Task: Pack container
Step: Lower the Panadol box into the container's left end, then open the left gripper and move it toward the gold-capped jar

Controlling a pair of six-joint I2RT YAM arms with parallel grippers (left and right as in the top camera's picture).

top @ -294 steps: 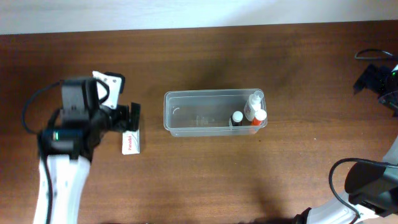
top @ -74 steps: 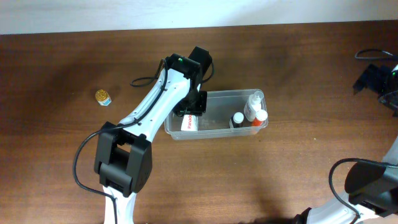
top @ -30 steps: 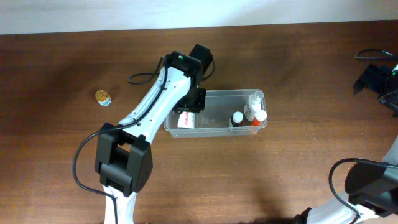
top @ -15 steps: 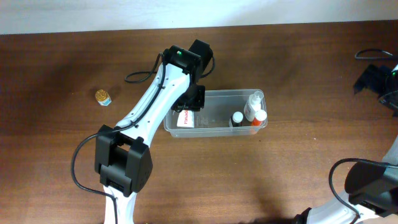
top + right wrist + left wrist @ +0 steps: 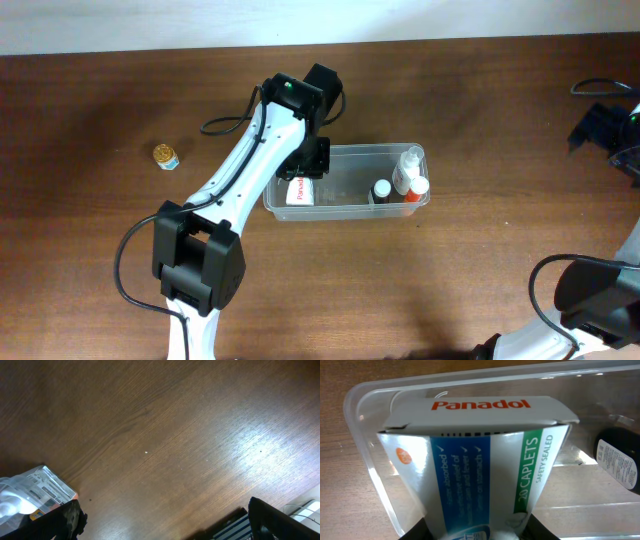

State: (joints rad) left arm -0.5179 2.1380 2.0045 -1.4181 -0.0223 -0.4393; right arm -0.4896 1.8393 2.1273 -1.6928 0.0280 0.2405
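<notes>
The left gripper [image 5: 308, 166] is clamped on a Panadol box [image 5: 475, 460], its fingers pressing two opposite sides. It holds the box inside the left end of the container [image 5: 345, 185]. The box's white flap with the red name is in plain view, and blue and green panels run down its front. The container, a clear tub, lies lengthwise near the middle of the brown tabletop [image 5: 450, 280]. At its right end three small bottles stand close together: a dark bottle [image 5: 381, 189] with a white cap, a white bottle [image 5: 408, 168] and an orange bottle [image 5: 416, 190]. Well to the left of the tub, a small gold jar [image 5: 165, 156] sits alone on the tabletop. At the far right, the right gripper [image 5: 165, 527] hangs over the wood with its fingers wide apart, gripping nothing. In its wrist view, the clear tub's end shows by one finger.
</notes>
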